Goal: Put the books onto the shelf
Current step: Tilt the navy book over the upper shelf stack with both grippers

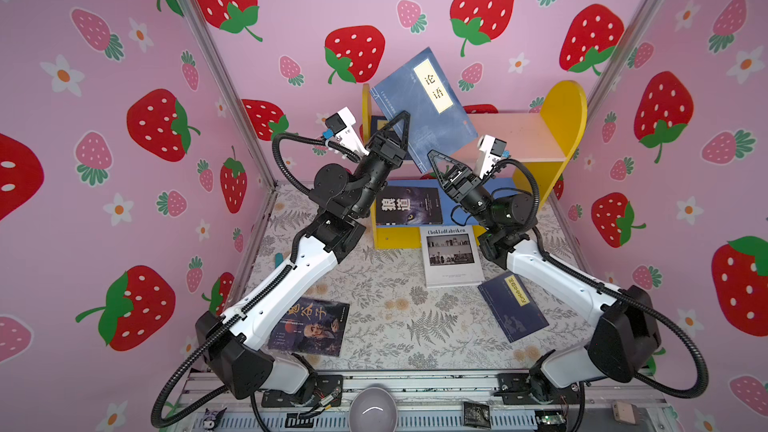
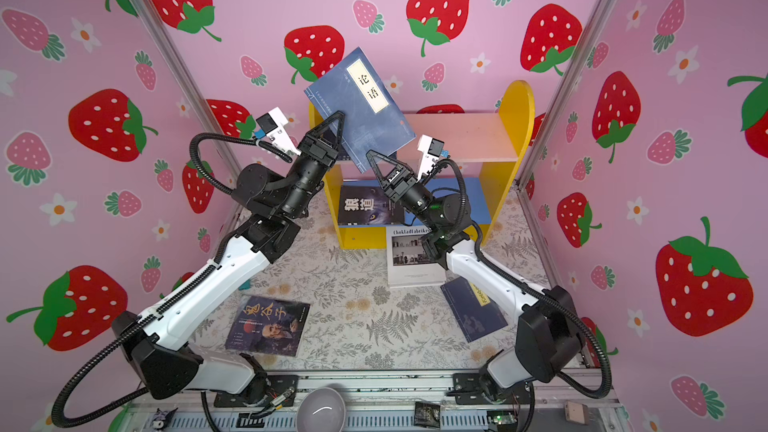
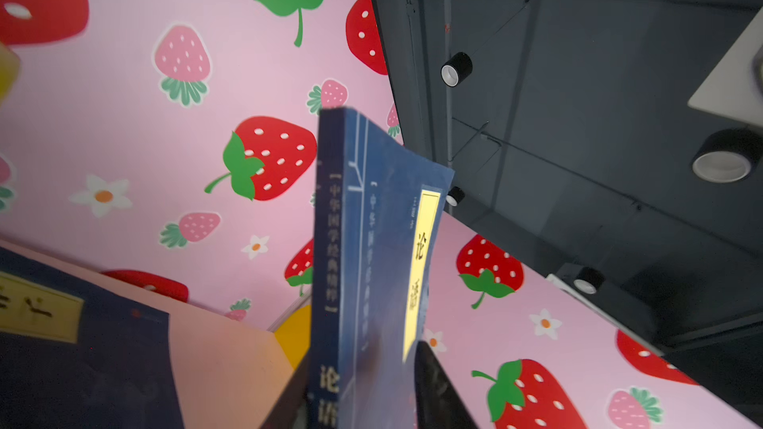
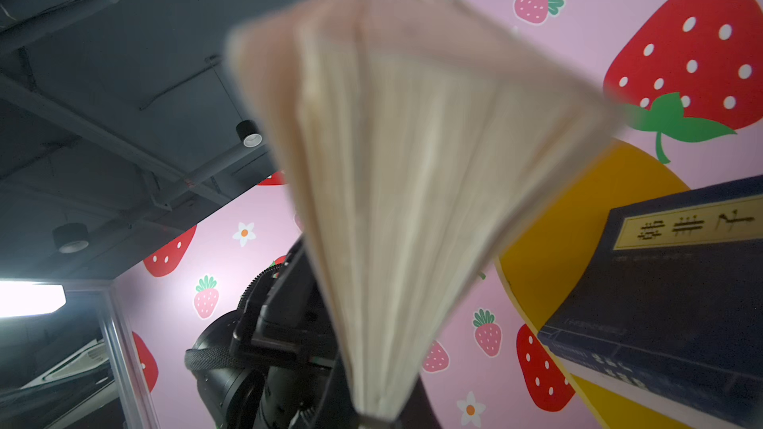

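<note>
A thin navy book (image 1: 424, 97) (image 2: 361, 101) with a yellow label hangs tilted above the shelf (image 1: 561, 118) (image 2: 515, 110). My right gripper (image 1: 432, 156) (image 2: 370, 154) (image 4: 373, 402) is shut on its lower page edge (image 4: 413, 158). My left gripper (image 1: 401, 118) (image 2: 338, 116) (image 3: 363, 352) stands open around its spine (image 3: 328, 241). Another navy book (image 3: 82, 344) (image 4: 681, 282) lies on the pink upper board, and the wolf-eye book (image 1: 409, 203) on the blue lower board. On the table lie the white Chokladfabriken book (image 1: 451, 255), a navy book (image 1: 513, 305) and the old-man portrait book (image 1: 309, 326).
Strawberry-print walls close in on three sides, right behind the shelf. A grey bowl (image 1: 372, 409) and a black packet (image 1: 476, 413) sit on the front rail. A small teal object (image 1: 277, 260) lies by the left arm.
</note>
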